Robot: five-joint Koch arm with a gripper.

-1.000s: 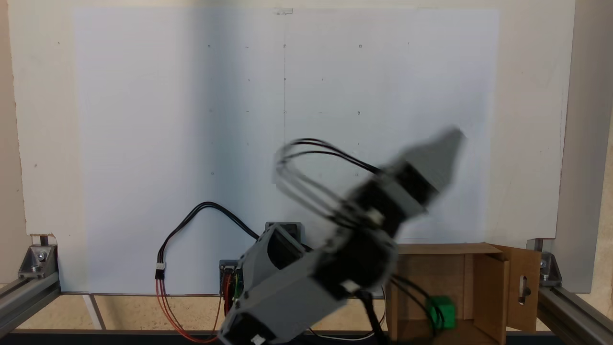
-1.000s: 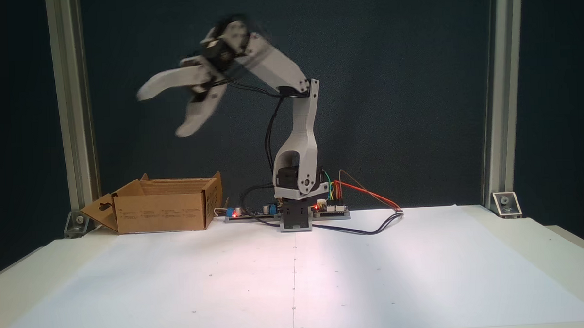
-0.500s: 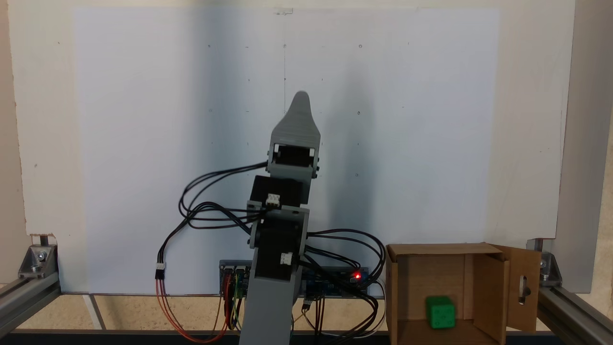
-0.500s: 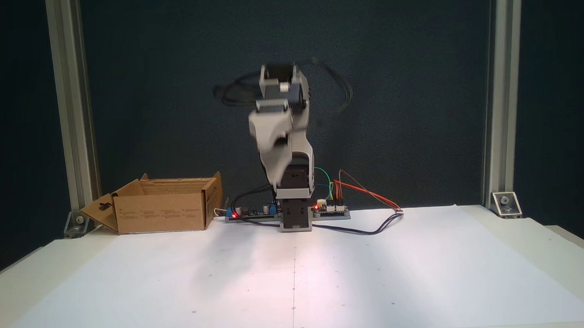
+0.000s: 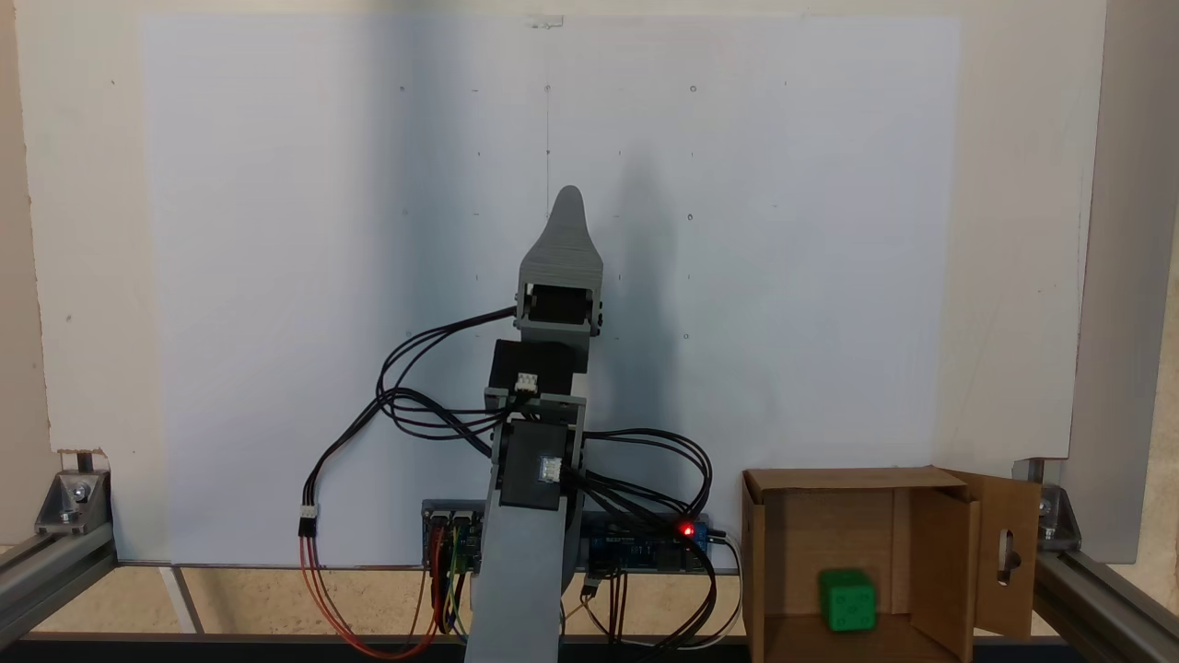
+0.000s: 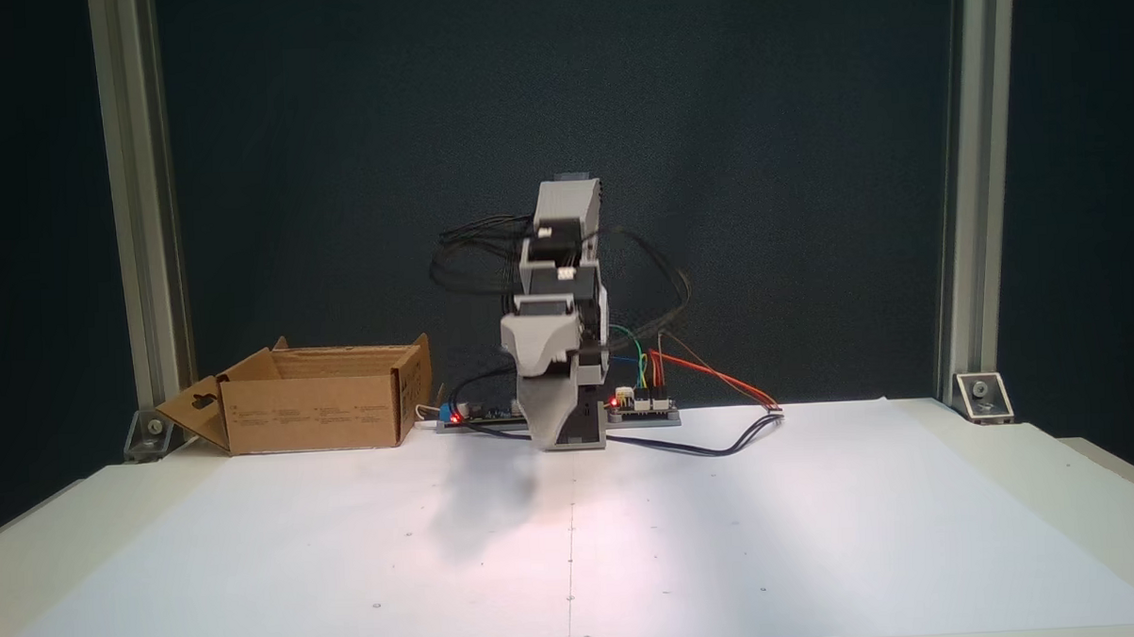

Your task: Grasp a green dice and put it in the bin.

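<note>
The green dice [image 5: 847, 600] lies on the floor of the bin [image 5: 907, 552], a brown cardboard box with a slotted flap standing open. The same bin [image 6: 315, 403] stands at the left beside the arm's base, its walls hiding the dice. My gripper [image 5: 568, 198] points out over the middle of the white sheet, well away from the bin. From the front the gripper [image 6: 544, 430] hangs low in front of the base with nothing in it. Its jaws lie one behind the other, so the gap between them is hidden.
Controller boards [image 6: 641, 407] and loose cables [image 5: 405, 405] sit around the arm's base. Aluminium frame posts [image 6: 139, 211] stand at both sides. A white paper sheet [image 6: 575, 535] covers the table in front of the arm.
The arm swung from above the bin back to the centre line, then folded down lower over the sheet. The dice has stayed inside the bin.
</note>
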